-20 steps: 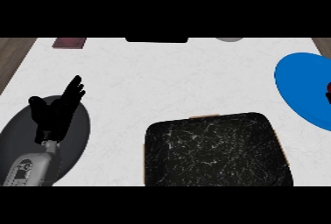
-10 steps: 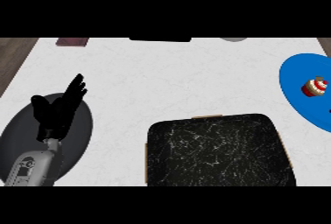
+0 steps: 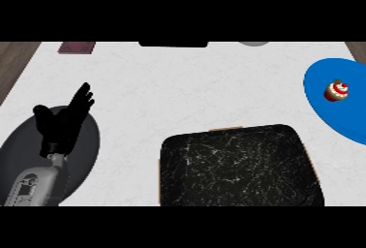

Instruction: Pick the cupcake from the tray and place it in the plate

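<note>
A small cupcake [image 3: 337, 91] with white frosting and a red top stands on the blue plate [image 3: 336, 116] at the right edge of the head view. The black marbled tray [image 3: 236, 167] lies at the lower middle with nothing on it. My left hand [image 3: 63, 122] rests at the left, fingers straight and pointing up, far from both the tray and the plate. My right hand does not show in this view.
A dark oval plate [image 3: 85, 150] lies on the white counter under the left forearm. Along the far edge are a maroon flat object [image 3: 76, 47], a black object [image 3: 174, 43] and a grey round object [image 3: 253, 43].
The whole cupcake has come into sight on the blue plate. The left hand has stayed put.
</note>
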Controlling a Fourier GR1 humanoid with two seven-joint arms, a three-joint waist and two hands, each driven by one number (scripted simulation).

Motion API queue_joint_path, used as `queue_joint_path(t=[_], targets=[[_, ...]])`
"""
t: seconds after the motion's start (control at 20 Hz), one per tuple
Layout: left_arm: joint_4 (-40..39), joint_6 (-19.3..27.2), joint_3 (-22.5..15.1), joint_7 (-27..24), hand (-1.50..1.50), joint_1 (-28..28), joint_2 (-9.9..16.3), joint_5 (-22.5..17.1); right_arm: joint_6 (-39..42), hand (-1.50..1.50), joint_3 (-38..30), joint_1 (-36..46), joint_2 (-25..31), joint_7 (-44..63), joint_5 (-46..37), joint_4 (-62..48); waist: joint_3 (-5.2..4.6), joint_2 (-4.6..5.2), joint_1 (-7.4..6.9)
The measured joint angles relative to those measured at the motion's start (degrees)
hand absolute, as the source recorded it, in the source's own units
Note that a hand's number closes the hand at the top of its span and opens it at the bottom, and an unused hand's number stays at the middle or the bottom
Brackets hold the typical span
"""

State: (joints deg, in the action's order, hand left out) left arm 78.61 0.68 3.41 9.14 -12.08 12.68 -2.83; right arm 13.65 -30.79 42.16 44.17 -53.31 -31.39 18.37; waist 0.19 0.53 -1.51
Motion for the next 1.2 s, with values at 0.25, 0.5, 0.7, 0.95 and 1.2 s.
queue_joint_path(t=[0.25, 0.5, 0.7, 0.95, 1.2], targets=[[0.1, 0.3, 0.1, 0.3, 0.0, 0.0, 0.0, 0.3, 7.7, -1.5, -3.1, 2.9, 2.8, 5.8, 5.0, -3.6, -0.08, -0.19, 0.45], [0.4, 0.1, 0.2, -0.5, 0.0, 1.2, -0.1, 0.4, 16.2, -1.5, -4.1, 3.3, 5.1, 12.6, 7.8, -7.3, -0.04, -0.08, 0.3], [0.2, 0.1, -0.2, -1.3, 0.0, 1.6, -0.5, 0.7, 18.7, -1.5, -4.6, 2.1, 6.1, 14.2, 9.4, -7.6, 0.05, 0.15, 0.11], [1.1, -0.2, 0.0, -0.6, 0.0, 1.6, -0.4, 0.4, 19.5, -1.5, -5.0, -0.2, 7.5, 14.0, 11.0, -6.5, 0.15, 0.32, -0.11], [1.0, -0.8, 0.2, -0.2, 0.0, 0.9, -0.1, 0.1, 19.8, -1.5, -5.0, -1.5, 9.1, 14.5, 12.1, -5.7, 0.26, 0.59, -0.49]])
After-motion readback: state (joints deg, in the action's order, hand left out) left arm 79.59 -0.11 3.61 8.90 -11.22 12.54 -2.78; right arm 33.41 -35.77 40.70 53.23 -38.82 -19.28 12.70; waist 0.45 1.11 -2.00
